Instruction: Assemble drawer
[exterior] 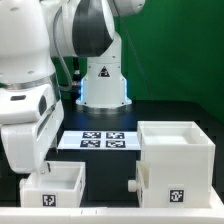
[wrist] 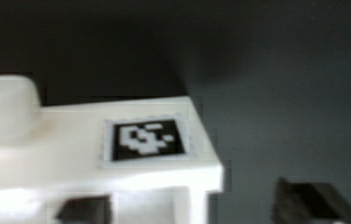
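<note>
The drawer (exterior: 55,187), a small white open-topped tray-box with a black-and-white tag on its front face, stands at the exterior view's lower left. The arm's white wrist (exterior: 27,140) hangs right above the drawer's left rim and a finger shows there. In the wrist view, a white tagged face of the drawer (wrist: 151,138) fills the near part. My gripper (wrist: 198,205) is open. One dark fingertip (wrist: 83,208) lies over the white part and the other stands apart over the dark table. A blurred, rounded white lump (wrist: 3,100) sits beside the tag.
A larger white hollow cube casing (exterior: 180,160) with a tag on its front stands at the exterior view's right, a small peg on its side. The marker board (exterior: 103,138) lies behind, in front of the robot's base (exterior: 103,80). The table is black.
</note>
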Robot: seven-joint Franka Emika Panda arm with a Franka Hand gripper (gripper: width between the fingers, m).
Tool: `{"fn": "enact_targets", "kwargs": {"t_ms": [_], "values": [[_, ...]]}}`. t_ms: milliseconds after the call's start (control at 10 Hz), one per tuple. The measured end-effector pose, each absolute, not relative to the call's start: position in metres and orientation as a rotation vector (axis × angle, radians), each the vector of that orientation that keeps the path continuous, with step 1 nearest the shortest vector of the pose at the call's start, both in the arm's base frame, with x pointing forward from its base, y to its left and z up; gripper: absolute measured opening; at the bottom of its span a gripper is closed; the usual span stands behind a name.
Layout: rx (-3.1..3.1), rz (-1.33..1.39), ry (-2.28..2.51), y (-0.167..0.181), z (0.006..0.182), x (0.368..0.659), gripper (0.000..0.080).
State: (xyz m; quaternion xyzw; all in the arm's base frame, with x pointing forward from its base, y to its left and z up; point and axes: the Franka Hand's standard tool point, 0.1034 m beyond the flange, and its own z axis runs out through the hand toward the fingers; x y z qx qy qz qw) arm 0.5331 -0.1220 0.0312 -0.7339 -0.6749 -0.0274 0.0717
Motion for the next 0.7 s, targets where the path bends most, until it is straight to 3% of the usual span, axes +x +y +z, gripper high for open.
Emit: {"fn": "enact_targets", "kwargs": {"t_ms": [100,200,700], "values": [[-2.229,-0.145,-2.019,-0.127,0.0275,0.5284,0.0573],[-2.238,-0.154,-1.996,-0.1276,0.0262,0.5258,0.0628],[-2.254,-0.116,-1.953,-0.1212,0.0266,0.5252,0.0649]]}}
